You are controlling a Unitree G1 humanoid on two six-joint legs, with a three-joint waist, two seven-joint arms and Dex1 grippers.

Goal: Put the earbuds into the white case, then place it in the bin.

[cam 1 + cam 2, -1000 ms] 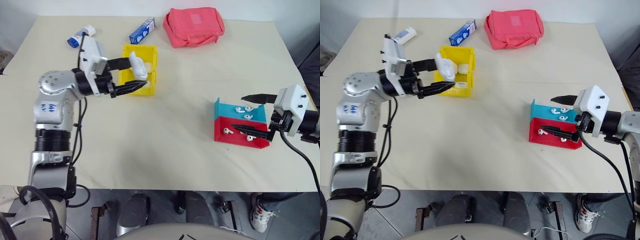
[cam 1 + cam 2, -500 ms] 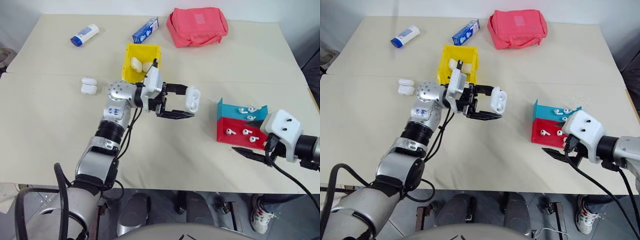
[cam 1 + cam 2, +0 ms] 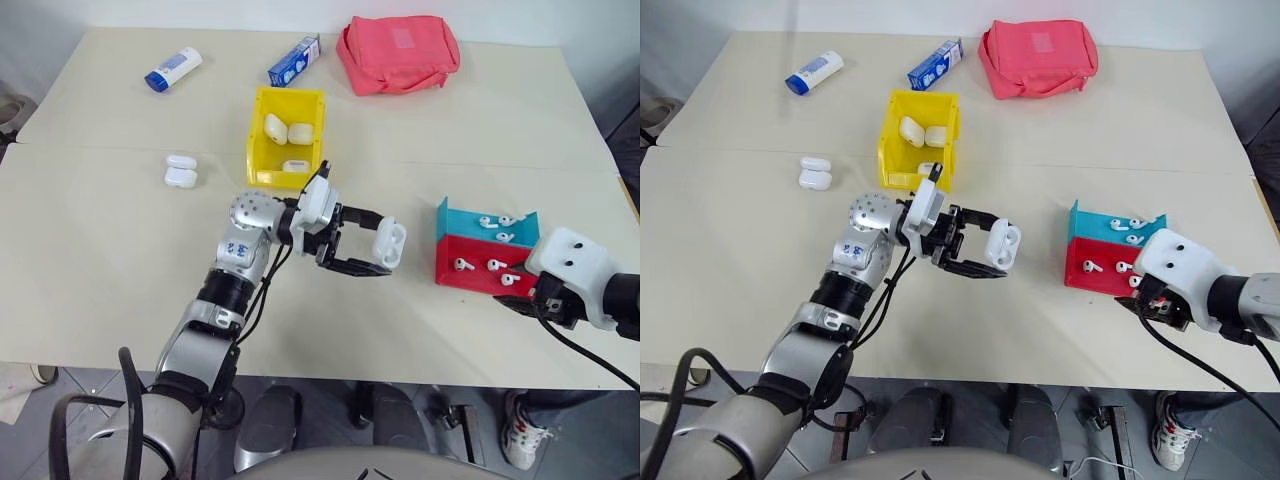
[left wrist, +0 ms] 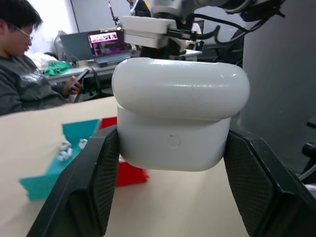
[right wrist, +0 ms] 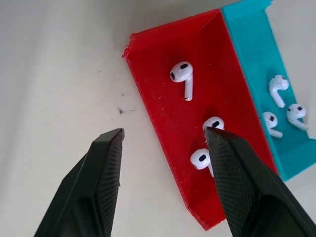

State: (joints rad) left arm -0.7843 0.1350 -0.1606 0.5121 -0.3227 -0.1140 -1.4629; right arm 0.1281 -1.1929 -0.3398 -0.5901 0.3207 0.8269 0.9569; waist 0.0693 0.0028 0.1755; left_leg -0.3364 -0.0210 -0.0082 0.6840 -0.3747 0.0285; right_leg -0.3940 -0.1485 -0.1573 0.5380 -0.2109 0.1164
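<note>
Carried from over the yellow bin (image 3: pixel 287 141) to mid-desk, the white case (image 3: pixel 388 244) sits clamped in the left hand (image 3: pixel 372 246), presented toward the earbuds (image 5: pixel 183 75); the right hand (image 5: pixel 163 136) hangs half-open, empty, over their red tray (image 5: pixel 163 98) near the desk's right edge.

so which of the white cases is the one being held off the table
The white case clamped in the left gripper. The others lie in the yellow bin or as a pair on the table.
</note>
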